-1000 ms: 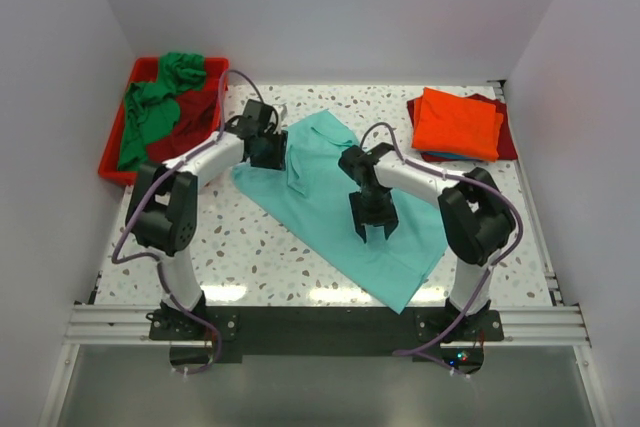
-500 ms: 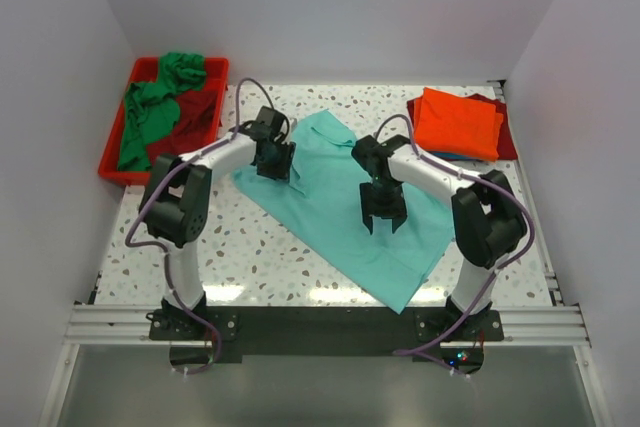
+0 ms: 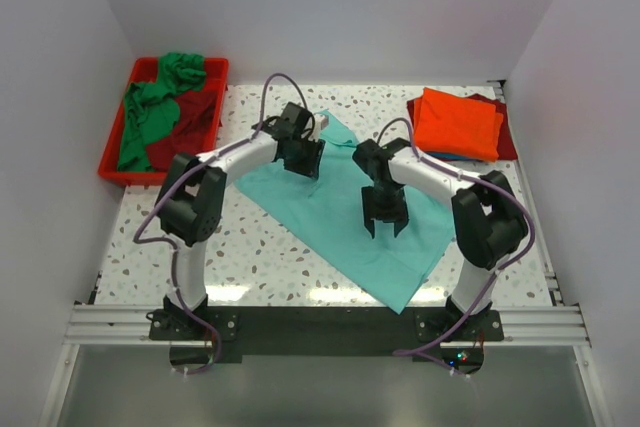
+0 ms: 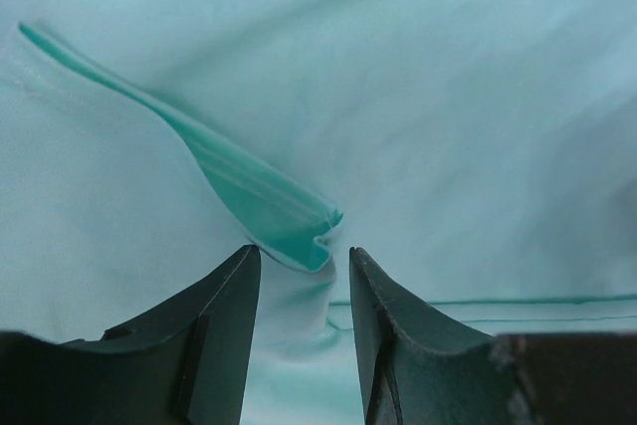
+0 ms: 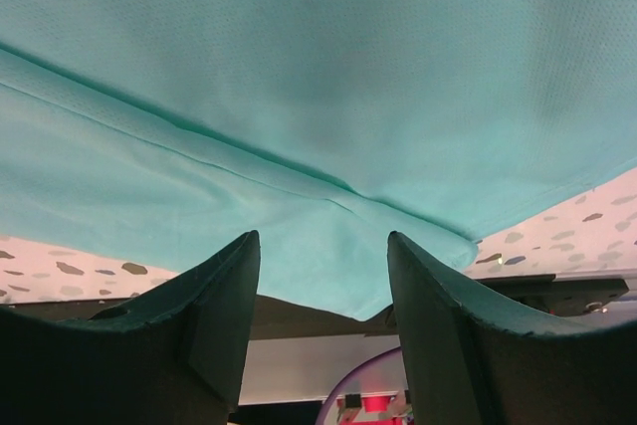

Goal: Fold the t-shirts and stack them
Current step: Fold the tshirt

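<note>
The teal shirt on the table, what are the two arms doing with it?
The light teal t-shirt lies spread on the table, not yet folded. The left gripper is low over its far part, jaws apart around a raised fold; the right gripper hangs open above its middle. A folded orange t-shirt tops the stack at far right.

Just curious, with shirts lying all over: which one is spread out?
The light teal shirt in the middle; the orange one lies folded at right, the green one crumpled in the red tray.
</note>
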Motion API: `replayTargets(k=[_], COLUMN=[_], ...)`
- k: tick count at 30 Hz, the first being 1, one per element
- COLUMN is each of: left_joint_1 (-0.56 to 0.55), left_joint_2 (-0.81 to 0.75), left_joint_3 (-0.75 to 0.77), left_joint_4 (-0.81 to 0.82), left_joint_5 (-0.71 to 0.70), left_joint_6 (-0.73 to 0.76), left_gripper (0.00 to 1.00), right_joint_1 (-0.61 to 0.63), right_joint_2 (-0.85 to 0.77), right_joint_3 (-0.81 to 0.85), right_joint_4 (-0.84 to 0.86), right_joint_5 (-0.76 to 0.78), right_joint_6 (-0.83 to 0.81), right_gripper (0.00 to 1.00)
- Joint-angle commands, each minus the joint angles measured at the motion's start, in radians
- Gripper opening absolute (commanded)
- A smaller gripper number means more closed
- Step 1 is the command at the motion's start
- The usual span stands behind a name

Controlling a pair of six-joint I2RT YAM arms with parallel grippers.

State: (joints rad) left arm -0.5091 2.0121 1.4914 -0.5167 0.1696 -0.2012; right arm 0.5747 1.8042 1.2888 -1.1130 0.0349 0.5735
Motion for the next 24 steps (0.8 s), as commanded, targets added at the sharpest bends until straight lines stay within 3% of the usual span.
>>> replayTargets(k=[1, 8, 13, 18, 24], left_joint_1=[0.004, 0.03, 0.147, 0.224, 0.241], left_joint_2=[0.031, 0.019, -0.007, -0.012, -0.013], left_joint_3=[0.05, 0.101, 0.072, -0.016, -0.091], left_joint_4=[0.049, 0.116, 0.149, 0.21, 0.219], left_joint_5=[0.118, 0.206, 0.191, 0.191, 0.162], left_joint_6=[-0.024, -0.084, -0.147, -0.145, -0.133], left_gripper=[0.46, 0.47, 0.47, 0.47, 0.46], right_joint_1=[-0.003, -0.047, -0.119, -0.125, -0.125], right_joint_2=[-0.057, -0.12, -0.186, -0.149, -0.088], right_joint_3=[-0.009, -0.04, -0.114, -0.135, -0.161], right_joint_4=[-0.013, -0.013, 0.042, 0.096, 0.154], right_joint_5=[0.01, 0.042, 0.0, -0.001, -0.021], right_joint_6=[0.025, 0.06, 0.066, 0.048, 0.043], right_gripper=[0.58, 0.59, 0.6, 0.61, 0.6])
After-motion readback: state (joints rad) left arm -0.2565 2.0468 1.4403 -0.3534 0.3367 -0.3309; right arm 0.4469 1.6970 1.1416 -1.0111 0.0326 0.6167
